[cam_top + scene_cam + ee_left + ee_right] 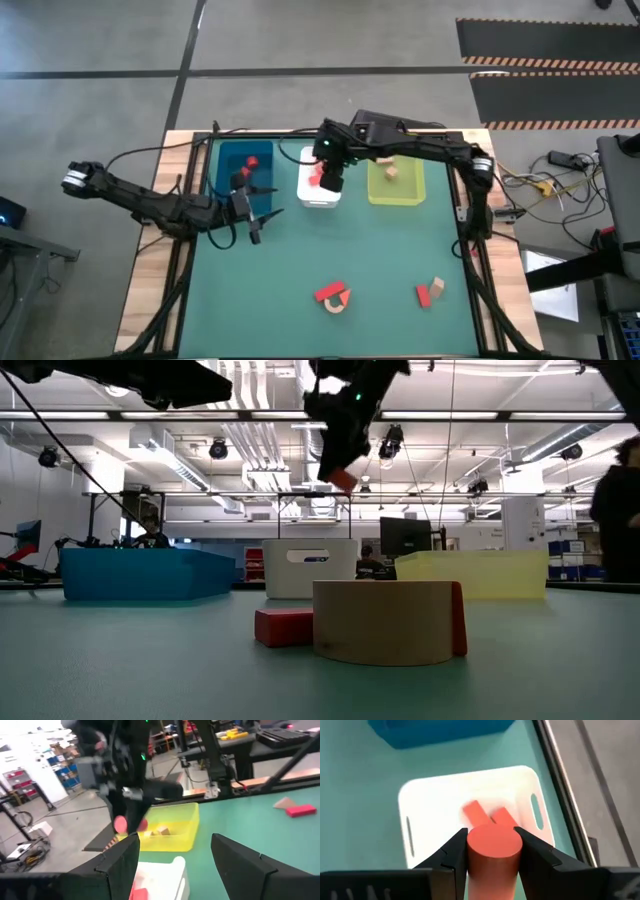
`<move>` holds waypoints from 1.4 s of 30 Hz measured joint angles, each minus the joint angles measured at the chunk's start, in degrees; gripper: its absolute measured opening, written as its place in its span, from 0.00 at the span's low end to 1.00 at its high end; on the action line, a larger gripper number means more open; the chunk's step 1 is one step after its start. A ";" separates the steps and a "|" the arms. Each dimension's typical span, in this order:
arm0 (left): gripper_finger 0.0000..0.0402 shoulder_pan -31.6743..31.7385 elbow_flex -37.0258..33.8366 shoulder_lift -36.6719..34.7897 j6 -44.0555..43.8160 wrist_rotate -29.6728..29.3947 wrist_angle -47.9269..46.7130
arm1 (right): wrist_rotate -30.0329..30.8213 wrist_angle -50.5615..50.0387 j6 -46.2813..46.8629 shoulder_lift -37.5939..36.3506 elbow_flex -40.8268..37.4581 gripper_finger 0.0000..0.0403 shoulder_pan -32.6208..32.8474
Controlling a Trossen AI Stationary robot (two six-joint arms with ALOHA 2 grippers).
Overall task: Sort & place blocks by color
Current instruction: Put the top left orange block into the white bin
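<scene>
My right gripper [328, 178] hangs over the white tray [305, 196], shut on a red cylinder block [494, 851]. The low view shows that block [343, 481] high above the table. Two red blocks [487, 816] lie on the white tray's floor. Tan blocks [159, 831] lie in the yellow-green tray [395, 197]. On the mat near the front lie a tan arch with a red brick [333, 297], and a red and a tan block [430, 292]. My left gripper [258, 222] is open beside the blue tray [228, 170], holding nothing. My right gripper pinches the red cylinder's curved side [473, 854] between its two fingers, one on each opposite side. One round end [494, 839] shows between the fingertips. The fingers slant down from above. The cylinder is lifted clear, above the white tray's floor.
The three trays stand in a row along the far edge, blue on the left, white in the middle and yellow-green on the right. Red pieces [252, 159] show in the blue tray. Bare green mat [330, 245] lies between the trays and the loose blocks.
</scene>
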 joint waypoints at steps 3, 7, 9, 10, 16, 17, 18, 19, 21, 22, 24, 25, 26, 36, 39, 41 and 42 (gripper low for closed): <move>0.57 0.02 -0.82 -2.43 0.02 -0.32 0.07 | -2.13 -0.86 -1.57 3.96 2.87 0.30 -1.41; 0.57 -0.03 -0.96 -5.12 -0.43 -0.32 -1.58 | -4.68 -1.10 -3.29 9.27 6.51 0.30 -2.53; 0.57 -0.04 -0.96 -6.05 -0.63 -0.32 -2.97 | -5.63 -1.42 -4.11 11.64 8.07 0.30 -2.81; 0.57 -0.04 -0.96 -6.28 -0.62 -0.32 -3.34 | -5.90 -1.57 -4.36 12.75 8.79 0.30 -2.89; 0.57 -0.04 -1.06 -5.86 -0.63 -0.28 -3.73 | -9.52 -2.24 -5.59 18.06 11.64 0.30 -2.89; 0.57 -0.04 -1.06 -5.60 -0.63 -0.26 -3.71 | -10.23 -2.24 -5.61 18.64 11.88 0.30 -2.89; 0.57 -0.06 -1.07 -5.38 -0.63 -0.26 -3.72 | -10.72 -2.55 -5.63 19.32 12.06 0.30 -2.89; 0.57 -0.07 -1.09 -5.13 -0.63 -0.25 -3.69 | -11.05 -2.89 -5.74 19.86 12.30 0.30 -2.89; 0.57 -0.07 -1.09 -4.91 -0.63 -0.21 -3.72 | -11.72 -3.26 -6.18 20.50 12.41 0.30 -2.89; 0.57 -0.07 -1.09 -4.75 -0.63 -0.21 -3.55 | -11.75 -3.36 -6.30 20.65 12.41 0.30 -2.89; 0.57 -0.07 -1.09 -4.75 -0.59 -0.19 -3.64 | -12.00 -3.23 -6.57 20.79 12.36 0.30 -2.89; 0.57 -0.07 -1.09 -4.80 -0.59 -0.21 -3.67 | -12.02 -3.17 -6.62 20.81 12.26 0.30 -2.89; 0.57 -0.04 -1.09 -4.81 -0.59 -0.21 -3.52 | -12.02 -3.06 -6.81 20.92 12.13 0.30 -2.89; 0.57 -0.07 -1.09 -5.17 -0.63 -0.21 -3.35 | -14.57 -2.03 -7.22 22.97 11.68 0.30 -2.89; 0.57 -0.07 -1.09 -5.05 -0.63 -0.21 -3.44 | -14.57 -1.83 -7.21 23.93 11.56 0.32 -2.89; 0.57 -0.07 -1.09 -5.08 -0.65 -0.21 -3.36 | -14.57 -1.81 -7.22 24.25 11.51 0.33 -2.89; 0.57 -0.07 -1.09 -5.08 -0.66 -0.21 -3.36 | -14.57 -1.50 -7.24 24.38 11.51 0.33 -2.89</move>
